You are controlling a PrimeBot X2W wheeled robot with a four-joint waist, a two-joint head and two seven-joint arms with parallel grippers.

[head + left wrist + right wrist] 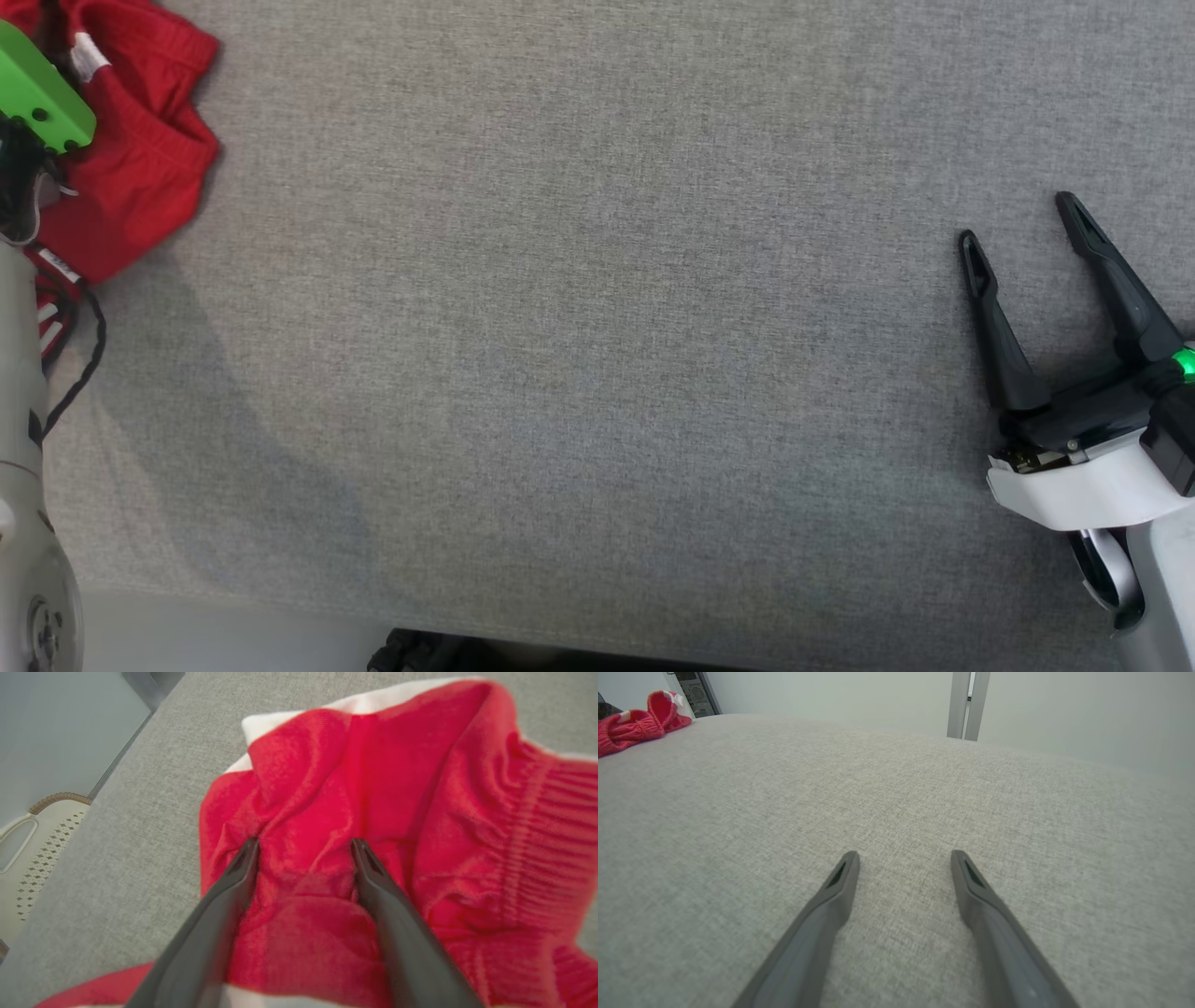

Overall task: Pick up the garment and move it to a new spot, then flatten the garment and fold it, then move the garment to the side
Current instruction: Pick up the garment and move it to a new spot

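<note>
1. You're over a grey woven tabletop (597, 327) with pale walls behind it. In the right wrist view a metal post (969, 704) stands past its far edge.
2. The red garment (140, 159) lies crumpled at the far left of the table. In the head view, the frame edge and your own left arm cut it off.
3. The arm's green cover (37, 93) and pale forearm (19, 420) sit in front of the cloth, so you can't see its full outline there.
4. The left gripper (304, 843) is right over the garment, fingers spread wide with a hump of red fabric between them. Nothing is pinched. You can't tell whether the tips are pressing into the cloth or only resting against it.
5. White trim shows along the garment's far edge in the left wrist view. The ribbed knit on the right is blurred.
6. The right gripper (1019, 221) hangs over bare cloth at the right side, fingers apart and holding nothing, well away from the garment.
7. A pale perforated basket (42, 849) sits beyond the table's edge and is half cut off. You can't make out its contents.
8. Something dark (420, 653) shows below the near edge, too cropped to identify.
9. Between the two grippers, the tabletop is open grey fabric all the way across.
</note>
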